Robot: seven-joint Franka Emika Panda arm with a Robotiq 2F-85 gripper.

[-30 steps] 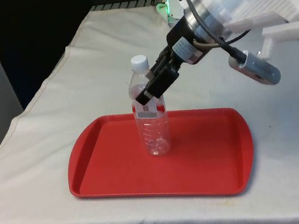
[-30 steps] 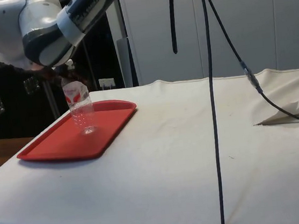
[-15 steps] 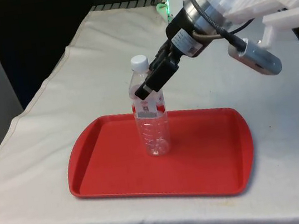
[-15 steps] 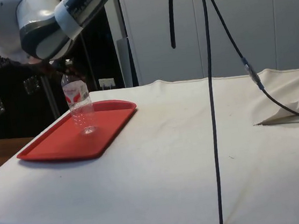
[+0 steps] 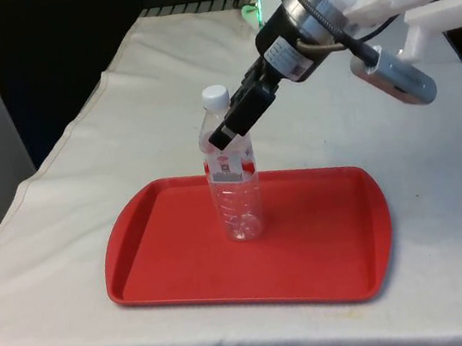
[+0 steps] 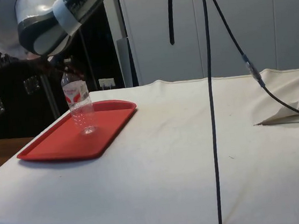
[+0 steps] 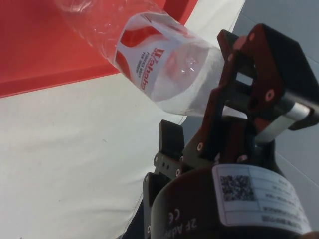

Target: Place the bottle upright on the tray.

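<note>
Bottle stands upright on the red tray, slightly toward the front view's left of the tray's middle, its white cap on top and a red-and-white label around its upper body. The front view gives the clearest look at how it sits: base flat on the tray floor, clear ribbed lower half empty, and the black gripper coming in at a slant from the front view's right, with its tips at the bottle's shoulder just under the cap. In the side view the bottle shows against the dark cabinets, upright on the tray, and the arm's white and grey bulk covers most of the gripper, so the contact cannot be read there. The wrist view adds the close detail: the label with its red lettering, the tray's red surface behind it, the white cloth beneath, and one black finger lying alongside the bottle near its shoulder. The fingers sit spread on either side of the bottle, apparently loose and not clamping, though whether a finger brushes the plastic cannot be told.
</note>
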